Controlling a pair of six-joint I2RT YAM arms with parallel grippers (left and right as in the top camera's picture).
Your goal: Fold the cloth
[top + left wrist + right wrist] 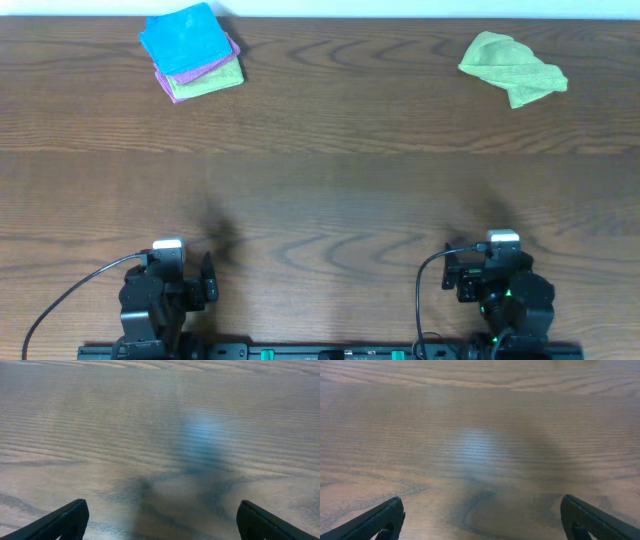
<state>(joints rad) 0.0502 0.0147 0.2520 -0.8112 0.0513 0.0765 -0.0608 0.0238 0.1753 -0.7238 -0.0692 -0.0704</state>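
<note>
A crumpled light green cloth (pixel 513 67) lies at the far right of the wooden table in the overhead view. My left gripper (pixel 185 262) sits at the near left edge, far from the cloth. My right gripper (pixel 490 262) sits at the near right edge, well short of the cloth. In the left wrist view the left gripper (pixel 161 519) is open and empty, with only bare wood between its fingers. In the right wrist view the right gripper (pixel 481 516) is open and empty over bare wood. The cloth does not show in the left wrist view, and only its near edge shows at the top of the right wrist view.
A stack of folded cloths (pixel 192 52), blue on top of pink and green, lies at the far left of the table (pixel 320 180). The arm bases and cables sit along the near edge.
</note>
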